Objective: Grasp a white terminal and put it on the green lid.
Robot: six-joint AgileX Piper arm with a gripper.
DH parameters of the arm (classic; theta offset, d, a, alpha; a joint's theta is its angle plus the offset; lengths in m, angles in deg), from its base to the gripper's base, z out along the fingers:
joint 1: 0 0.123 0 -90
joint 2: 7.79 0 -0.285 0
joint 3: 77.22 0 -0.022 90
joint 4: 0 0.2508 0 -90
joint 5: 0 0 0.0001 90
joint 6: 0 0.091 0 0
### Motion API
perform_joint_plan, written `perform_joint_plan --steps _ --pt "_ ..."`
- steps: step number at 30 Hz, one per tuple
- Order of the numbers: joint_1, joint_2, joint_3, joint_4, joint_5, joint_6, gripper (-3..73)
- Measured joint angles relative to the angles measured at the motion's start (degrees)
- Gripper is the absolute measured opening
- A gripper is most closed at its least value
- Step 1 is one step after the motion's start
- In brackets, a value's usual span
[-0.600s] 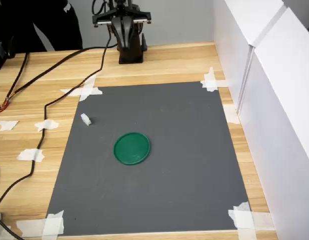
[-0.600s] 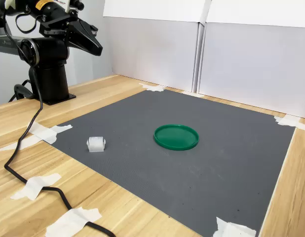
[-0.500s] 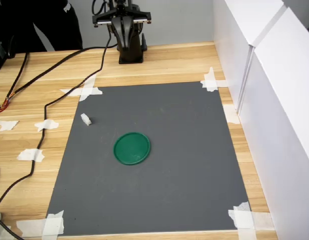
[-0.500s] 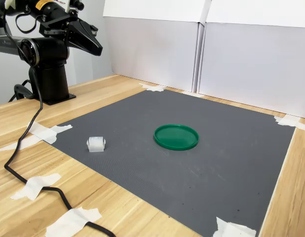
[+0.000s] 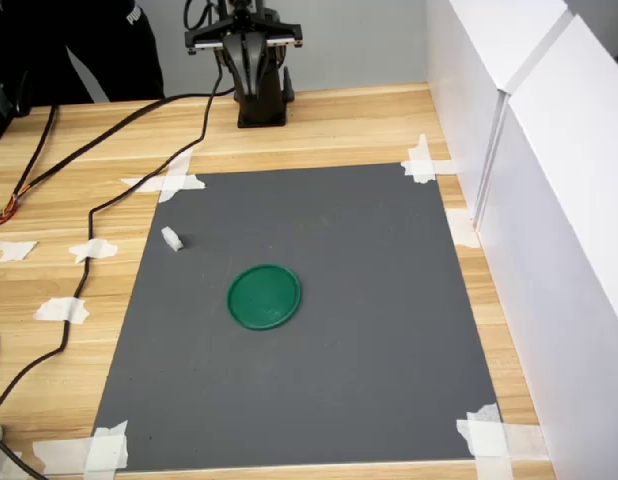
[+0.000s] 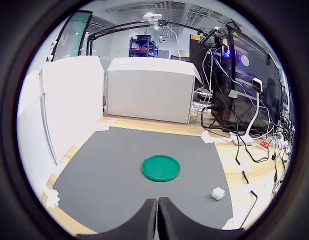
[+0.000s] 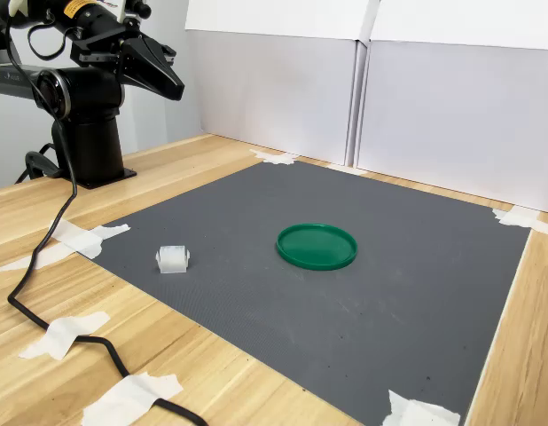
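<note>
A small white terminal (image 5: 171, 238) (image 7: 173, 258) (image 6: 217, 193) lies on the grey mat near the first exterior view's left edge of it. The round green lid (image 5: 264, 296) (image 7: 317, 246) (image 6: 161, 167) rests flat near the mat's middle, with nothing on it. My gripper (image 7: 174, 82) (image 5: 251, 68) (image 6: 157, 210) hangs high above the arm's base at the far end of the table, well away from both. In the wrist view its two fingers meet along their length, with nothing between them.
The grey mat (image 5: 309, 320) is taped to a wooden table at its corners. White panels (image 5: 549, 180) wall the first exterior view's right side. Black cables (image 5: 109, 190) trail over the wood left of the mat, among tape scraps (image 5: 61, 310). The arm's black base (image 5: 261, 100) stands behind the mat.
</note>
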Motion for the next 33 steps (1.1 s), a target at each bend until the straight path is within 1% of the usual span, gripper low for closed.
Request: perform_joint_plan --steps 10,14,17,22,24,27,31,33 --pt "0.00 0.30 -0.52 -0.33 0.78 0.00 -1.6" --pt "0.00 4.32 -3.38 -0.86 1.41 -0.05 -1.6" --pt "0.00 8.61 -7.07 -3.34 1.49 -0.59 -1.6" --pt "-0.14 17.51 -13.90 -9.34 1.53 -2.43 -1.6" --pt "-1.22 21.26 -16.21 -11.04 1.68 -3.13 -1.6" --pt "-5.07 27.23 -19.85 -12.32 2.79 -3.24 -1.6" --pt "-10.63 33.78 -24.03 -12.37 4.09 -4.46 -1.6" --pt "-12.94 36.88 -26.22 -11.29 4.90 -6.82 -1.6"
